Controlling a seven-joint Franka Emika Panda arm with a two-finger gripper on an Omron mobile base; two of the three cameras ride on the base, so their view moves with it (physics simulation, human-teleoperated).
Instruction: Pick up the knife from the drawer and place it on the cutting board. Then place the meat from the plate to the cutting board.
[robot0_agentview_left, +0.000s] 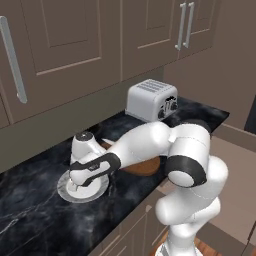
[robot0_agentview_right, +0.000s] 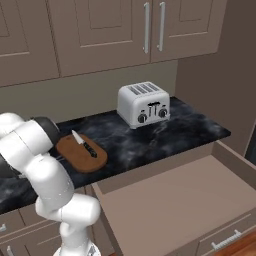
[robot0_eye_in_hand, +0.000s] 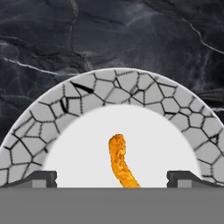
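Observation:
My gripper (robot0_eye_in_hand: 113, 178) hangs open just above the round plate (robot0_eye_in_hand: 144, 89), pointing straight down at it. The meat (robot0_eye_in_hand: 120, 162), a thin orange-brown strip, lies on the plate's white middle between the two fingertips (robot0_eye_in_hand: 41, 178), with room on both sides. From the left base camera, the hand covers most of the plate (robot0_agentview_left: 65, 192), which sits on the dark counter. The knife (robot0_agentview_right: 84, 144) lies on the brown cutting board (robot0_agentview_right: 81, 152), right of the plate. The arm hides most of the cutting board (robot0_agentview_left: 147, 167) in the left base view. The drawer (robot0_agentview_right: 185, 200) stands pulled out, its inside bare.
A silver toaster (robot0_agentview_right: 143, 104) stands at the back of the black marble counter (robot0_agentview_right: 165, 135), right of the board. Upper cabinets with long handles (robot0_agentview_right: 154, 27) hang above. The open drawer juts out below the counter's front edge.

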